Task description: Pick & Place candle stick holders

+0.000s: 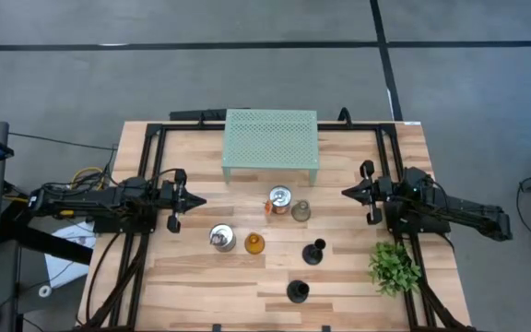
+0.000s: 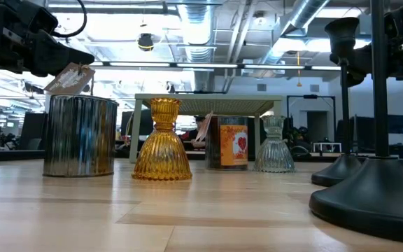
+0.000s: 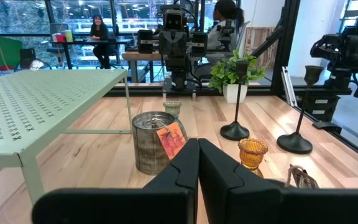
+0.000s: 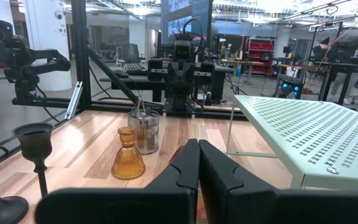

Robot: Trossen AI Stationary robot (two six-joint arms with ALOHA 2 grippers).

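None of the four candle stick holders looks picked yet: all stand on the wooden worktop (image 1: 201,286) in front of the pale green perforated metal stand (image 1: 271,140), whose top is bare. The orange-and-silver tin (image 1: 279,199) and clear glass holder (image 1: 300,210) sit touching or nearly so, nearest the stand; the ribbed silvery jar with a paper tag (image 1: 221,237) and amber glass holder (image 1: 254,243) stand just beside each other further forward; the two black metal holders on round bases (image 1: 313,251) (image 1: 298,291) are nearest the front, close to the leafy green plant (image 1: 395,266). What the tin and jar hold cannot be told. The left gripper (image 1: 192,200) hovers left of the group, the right gripper (image 1: 348,193) to the right; both have their fingers pressed together, holding nothing, so I judge the whole job is still ahead.
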